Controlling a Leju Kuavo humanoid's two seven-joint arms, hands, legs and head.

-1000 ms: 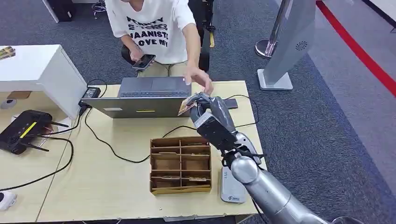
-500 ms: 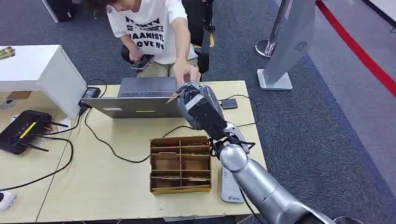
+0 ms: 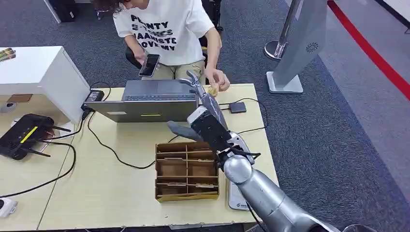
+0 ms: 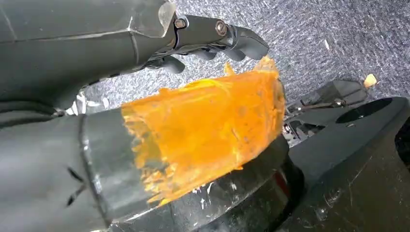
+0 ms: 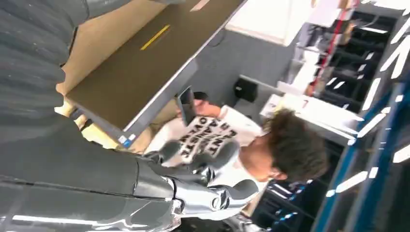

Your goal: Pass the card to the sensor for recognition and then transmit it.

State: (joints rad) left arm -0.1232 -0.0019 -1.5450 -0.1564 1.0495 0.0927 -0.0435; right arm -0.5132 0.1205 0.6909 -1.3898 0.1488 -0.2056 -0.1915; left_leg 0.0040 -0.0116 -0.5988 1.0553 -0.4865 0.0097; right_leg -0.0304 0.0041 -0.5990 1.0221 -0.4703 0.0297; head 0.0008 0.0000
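Nearest me on the table (image 3: 111,193), well on my side of the laptop (image 3: 152,99), a flat white device (image 3: 240,193) lay at the table's right edge, just beside a cardboard divider box (image 3: 186,170). Between that box and the laptop ran a strip of bare tabletop, crossed by a black cable (image 3: 113,152).

My right robot hand (image 3: 205,121) hung over that strip at the laptop's right end. It was open and held nothing, its thumb spread toward the laptop's lid and its fingers (image 3: 193,83) stretched up past the keyboard. The table's far edge ran just behind the laptop.

There a person's hand (image 3: 218,79) held the card (image 3: 212,90), just off the laptop's far right corner and close to my fingertips. I could not tell whether they touched it. A small black box (image 3: 237,107) sat right of the laptop, and grey carpet lay beyond the table on that side.

The head view gave me the card. The right wrist view gave my right robot hand (image 5: 193,188) and the back of the laptop's lid (image 5: 140,72). Beyond the laptop it showed the person's phone (image 5: 186,104).

The left wrist view showed my left robot hand (image 4: 145,121) over grey carpet, empty. Its orange-wrapped thumb (image 4: 208,125) stood apart from the dark fingers (image 4: 217,34).
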